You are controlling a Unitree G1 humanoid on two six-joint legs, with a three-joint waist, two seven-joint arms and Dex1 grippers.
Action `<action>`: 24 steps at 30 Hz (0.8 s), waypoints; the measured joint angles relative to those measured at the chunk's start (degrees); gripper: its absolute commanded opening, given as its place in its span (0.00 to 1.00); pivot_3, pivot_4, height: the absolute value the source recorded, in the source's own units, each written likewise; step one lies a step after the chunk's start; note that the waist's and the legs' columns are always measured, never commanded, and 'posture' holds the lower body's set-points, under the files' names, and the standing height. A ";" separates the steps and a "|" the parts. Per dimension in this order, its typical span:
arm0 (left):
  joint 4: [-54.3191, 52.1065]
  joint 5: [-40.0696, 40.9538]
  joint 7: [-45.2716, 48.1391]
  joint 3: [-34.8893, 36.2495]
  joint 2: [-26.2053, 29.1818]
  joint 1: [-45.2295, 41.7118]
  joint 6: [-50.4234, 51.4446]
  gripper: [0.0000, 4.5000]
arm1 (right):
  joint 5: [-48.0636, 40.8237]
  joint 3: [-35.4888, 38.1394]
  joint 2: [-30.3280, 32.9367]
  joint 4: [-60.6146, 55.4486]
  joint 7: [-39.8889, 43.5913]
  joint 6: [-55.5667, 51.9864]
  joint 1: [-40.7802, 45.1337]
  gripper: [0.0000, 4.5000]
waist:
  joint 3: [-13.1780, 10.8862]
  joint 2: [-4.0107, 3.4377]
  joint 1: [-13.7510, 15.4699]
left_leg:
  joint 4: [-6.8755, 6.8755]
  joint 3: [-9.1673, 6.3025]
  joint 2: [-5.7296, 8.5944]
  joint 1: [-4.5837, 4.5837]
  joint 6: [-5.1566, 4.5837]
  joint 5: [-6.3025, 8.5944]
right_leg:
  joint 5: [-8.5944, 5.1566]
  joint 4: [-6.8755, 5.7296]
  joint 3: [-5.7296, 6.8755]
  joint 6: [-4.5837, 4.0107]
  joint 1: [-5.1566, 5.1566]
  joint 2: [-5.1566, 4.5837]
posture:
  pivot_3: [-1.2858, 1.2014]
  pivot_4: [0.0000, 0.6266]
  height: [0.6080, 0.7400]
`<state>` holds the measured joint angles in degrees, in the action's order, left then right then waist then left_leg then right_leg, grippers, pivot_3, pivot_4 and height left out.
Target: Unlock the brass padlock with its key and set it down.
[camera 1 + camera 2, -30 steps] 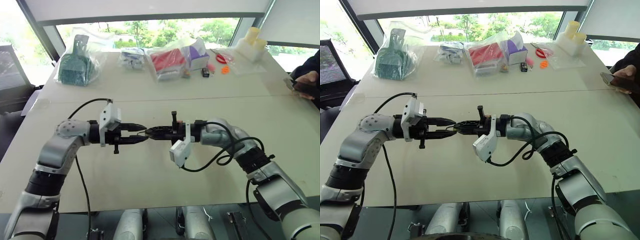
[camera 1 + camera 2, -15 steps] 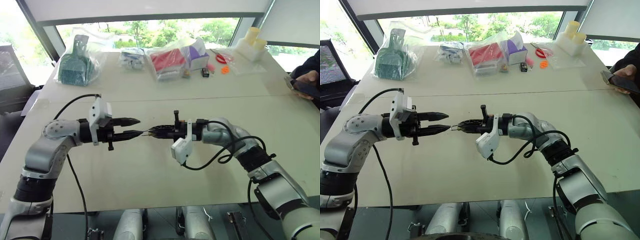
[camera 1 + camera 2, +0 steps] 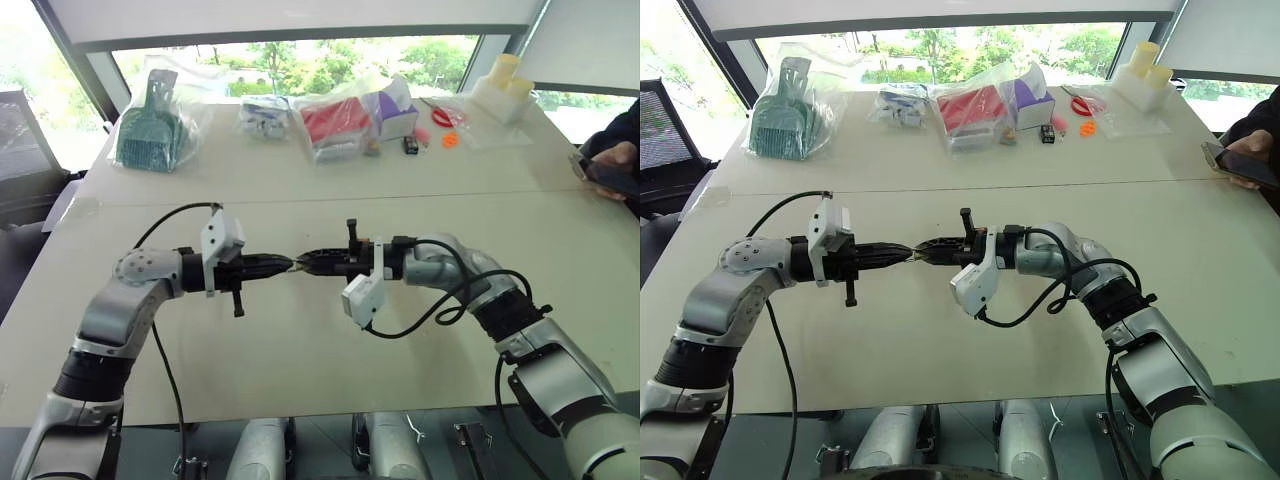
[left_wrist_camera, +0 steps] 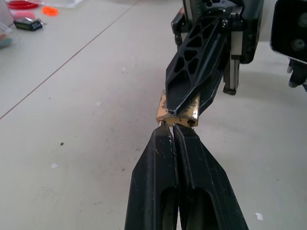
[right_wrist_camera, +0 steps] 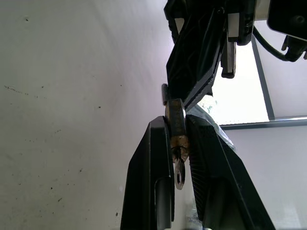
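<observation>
Nearest, bare desk (image 3: 300, 350) lies under the padlock (image 4: 176, 115), with open room on every side of it. The padlock hangs in the air, nipped between the fingers of the right hand (image 3: 305, 264). A silvery ringed piece, likely the key (image 5: 178, 173), sticks out of its end toward the right wrist. The left hand (image 3: 283, 265) meets the padlock's other end tip to tip, fingers pressed tight together. Whether they pinch the thin shackle I cannot tell. Both hands lie level on one line through the padlock, so a pull apart along it looks to be what counts. Bags (image 3: 335, 120) sit well beyond the padlock, and a person's hand (image 3: 612, 160) is far off to its right.
</observation>
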<state>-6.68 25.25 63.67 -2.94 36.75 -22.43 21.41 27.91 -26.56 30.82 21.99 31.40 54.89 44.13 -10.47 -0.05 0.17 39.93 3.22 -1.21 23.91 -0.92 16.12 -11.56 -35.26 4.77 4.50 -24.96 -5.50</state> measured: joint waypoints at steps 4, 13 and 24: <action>1.36 -0.64 0.14 -0.41 -0.50 -0.33 -1.19 0.01 | 0.07 0.00 0.00 0.27 0.13 -0.26 0.00 0.00 | 0.00 0.00 0.07 | 0.00 0.00 0.00 0.00 0.00 0.00 | 0.00 0.00 0.00 0.00 0.01 -0.01 | 0.52 0.24 1.00; 1.95 -0.80 0.49 -0.61 -0.81 -0.07 -1.46 0.01 | 0.03 0.00 -0.01 0.51 0.44 -0.40 0.02 0.00 | 0.00 0.00 0.04 | 0.00 0.00 -0.03 0.00 0.00 0.00 | 0.06 0.00 0.00 0.11 0.00 -0.01 | 0.52 0.24 1.00; 2.10 -1.18 -0.54 -0.61 -1.38 1.10 -0.70 0.01 | -0.04 0.05 0.00 0.51 0.43 0.06 0.79 0.00 | 0.00 0.00 0.08 | 0.00 0.00 -0.04 0.00 0.00 0.00 | 0.05 0.00 0.00 0.08 0.01 -0.01 | 0.52 0.24 1.00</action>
<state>-4.58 24.07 63.13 -3.55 35.37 -21.33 20.71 27.87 -26.51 30.82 22.50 31.84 54.94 44.92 -10.47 -0.05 0.25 39.93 3.22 -1.25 23.91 -0.92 16.12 -11.51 -35.26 4.77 4.58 -24.95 -5.51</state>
